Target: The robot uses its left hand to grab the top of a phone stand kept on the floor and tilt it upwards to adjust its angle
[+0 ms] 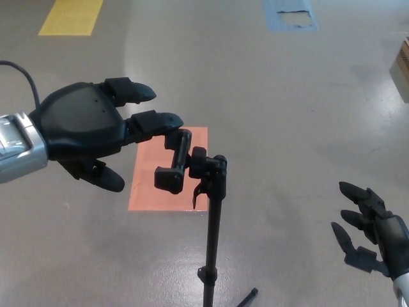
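Observation:
A black phone stand [213, 217] rises from the floor at lower centre on a thin pole. Its clamp head [177, 162] sits at the top, tilted to the left. My left hand [89, 131] hovers open just left of the clamp head, fingers spread. One fingertip [167, 119] reaches the upper end of the clamp; whether it touches I cannot tell. The thumb [105, 180] hangs below, apart from the clamp. My right hand [370, 227] stays open low at the right edge, far from the stand.
An orange rectangle [150, 182] marks the grey floor behind the clamp head. A yellow patch [70, 16] lies at top left, a blue patch [291, 14] at top centre. Some boxed object [402, 67] shows at the right edge.

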You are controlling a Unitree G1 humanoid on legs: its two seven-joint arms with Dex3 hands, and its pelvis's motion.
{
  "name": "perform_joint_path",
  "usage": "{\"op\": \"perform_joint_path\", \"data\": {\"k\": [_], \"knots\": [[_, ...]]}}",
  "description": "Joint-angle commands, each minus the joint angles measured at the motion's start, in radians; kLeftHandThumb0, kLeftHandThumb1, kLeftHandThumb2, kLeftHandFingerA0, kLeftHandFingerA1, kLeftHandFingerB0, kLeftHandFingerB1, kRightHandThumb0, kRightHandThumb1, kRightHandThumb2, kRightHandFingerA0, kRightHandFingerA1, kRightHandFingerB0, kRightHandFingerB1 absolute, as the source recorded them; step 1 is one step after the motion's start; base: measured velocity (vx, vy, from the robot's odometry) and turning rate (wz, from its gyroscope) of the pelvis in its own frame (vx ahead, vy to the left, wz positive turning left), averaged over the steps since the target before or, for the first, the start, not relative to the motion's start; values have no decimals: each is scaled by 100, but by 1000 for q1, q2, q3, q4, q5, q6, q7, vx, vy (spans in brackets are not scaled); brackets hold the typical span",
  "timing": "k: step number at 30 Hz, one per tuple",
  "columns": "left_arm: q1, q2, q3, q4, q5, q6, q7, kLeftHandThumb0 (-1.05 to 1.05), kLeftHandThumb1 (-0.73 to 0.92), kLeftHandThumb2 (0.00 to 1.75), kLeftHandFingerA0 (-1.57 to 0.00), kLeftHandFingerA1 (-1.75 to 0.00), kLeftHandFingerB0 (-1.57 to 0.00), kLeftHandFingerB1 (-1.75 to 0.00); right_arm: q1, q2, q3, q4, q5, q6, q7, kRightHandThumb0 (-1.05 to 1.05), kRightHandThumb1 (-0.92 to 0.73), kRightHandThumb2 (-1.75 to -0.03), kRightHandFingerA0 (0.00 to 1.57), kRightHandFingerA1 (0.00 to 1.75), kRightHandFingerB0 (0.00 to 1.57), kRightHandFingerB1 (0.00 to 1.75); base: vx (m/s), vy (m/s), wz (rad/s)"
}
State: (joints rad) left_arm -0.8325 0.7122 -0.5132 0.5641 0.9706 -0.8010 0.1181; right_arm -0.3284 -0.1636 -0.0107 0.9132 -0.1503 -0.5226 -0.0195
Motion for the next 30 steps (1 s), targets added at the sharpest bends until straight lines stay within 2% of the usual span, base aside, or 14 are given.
{"op": "perform_joint_path", "data": {"k": [1,2,3,5,6,7,8,21,25,28,30], "knots": [[-2,7,-7,-11,24,-8,21,-84,64,103,-7,-31,0,-22,-6,-14,-7,1,14,-10,6,-68,-66,-88,19,45,10,39,0,0,0],[-2,7,-7,-13,24,-8,20,-84,64,103,-7,-31,0,-22,-6,-14,-8,1,15,-9,7,-68,-66,-88,19,45,10,39,0,0,0],[-3,7,-10,-15,33,-6,25,-86,83,66,-13,-26,-3,-21,-8,-16,-6,1,11,-7,2,-69,-66,-89,20,45,10,39,0,0,0],[-3,7,-11,-16,35,-6,26,-86,83,66,-13,-26,-3,-21,-8,-16,-6,1,10,-6,1,-69,-66,-89,20,45,10,39,0,0,0],[0,10,-19,-28,56,2,32,-87,85,66,-14,-26,-3,-21,-8,-17,-4,-1,7,-3,-1,-66,-80,-63,27,36,15,28,0,0,0],[1,11,-21,-31,61,4,34,-87,85,66,-14,-26,-3,-21,-8,-18,-4,-1,6,-2,-1,-66,-80,-63,27,36,15,28,0,0,0],[9,14,-30,-43,77,10,32,-85,68,106,-7,-31,0,-20,-11,-18,-3,2,4,-4,-2,-70,-66,-89,20,46,11,40,0,0,0],[48,7,-50,-91,81,30,-4,-86,68,105,-11,-29,0,-18,-22,-14,-6,5,10,-1,1,-68,-65,-90,20,46,11,40,0,0,0],[51,6,-58,-95,88,31,-2,-84,67,105,-6,-26,0,-18,-22,-14,-9,1,17,0,9,-68,-65,-89,20,45,10,40,0,0,0],[52,5,-59,-93,76,30,-24,-88,69,106,-12,-24,0,-14,-28,-13,-8,8,13,-4,1,-68,-65,-89,20,46,10,40,0,0,0],[58,4,-58,-94,75,30,-22,-84,66,104,-6,-26,0,-17,-24,-12,-9,-1,17,3,6,-67,-65,-89,20,45,10,40,0,0,0]]}}
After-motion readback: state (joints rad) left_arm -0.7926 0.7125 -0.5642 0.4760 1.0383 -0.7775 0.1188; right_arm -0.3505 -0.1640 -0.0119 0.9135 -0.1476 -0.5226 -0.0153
